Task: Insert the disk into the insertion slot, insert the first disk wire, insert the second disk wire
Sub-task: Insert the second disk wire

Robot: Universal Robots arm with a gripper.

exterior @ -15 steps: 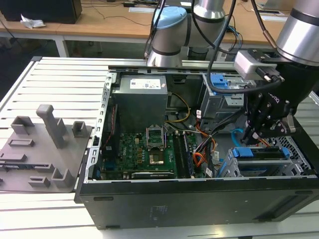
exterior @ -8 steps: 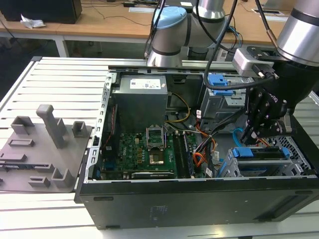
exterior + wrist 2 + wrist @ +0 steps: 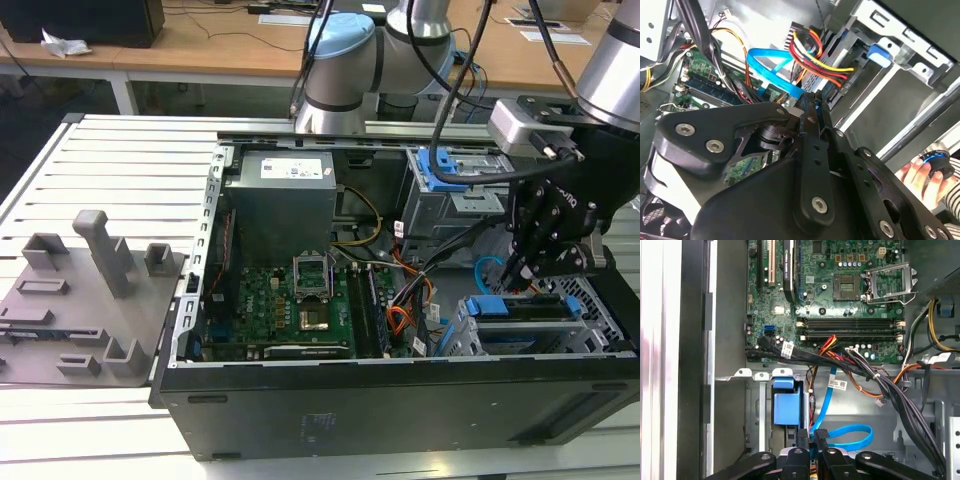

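Observation:
The disk [image 3: 520,306], framed by its blue carrier [image 3: 786,407], sits inside the insertion slot [image 3: 592,312], a grey perforated cage at the case's near corner on the exterior view's right. My gripper [image 3: 522,268] hangs just above the cage's inner end. Its fingers [image 3: 821,437] stand close together, shut on the end of the second disk wire [image 3: 850,437], a light-blue flat cable that loops beside the carrier and also shows in the second wrist view [image 3: 772,72]. A bundle of orange, red and yellow wires [image 3: 815,55] runs down to the disk's end, right by my fingertips [image 3: 805,112].
The open case holds the motherboard [image 3: 290,300], the power supply [image 3: 280,195] and a taller grey cage with a blue latch [image 3: 440,165]. Thick black cables [image 3: 890,390] cross near the slot. A person's hand [image 3: 917,172] is outside the case. A grey fixture [image 3: 80,300] lies on the exterior view's left.

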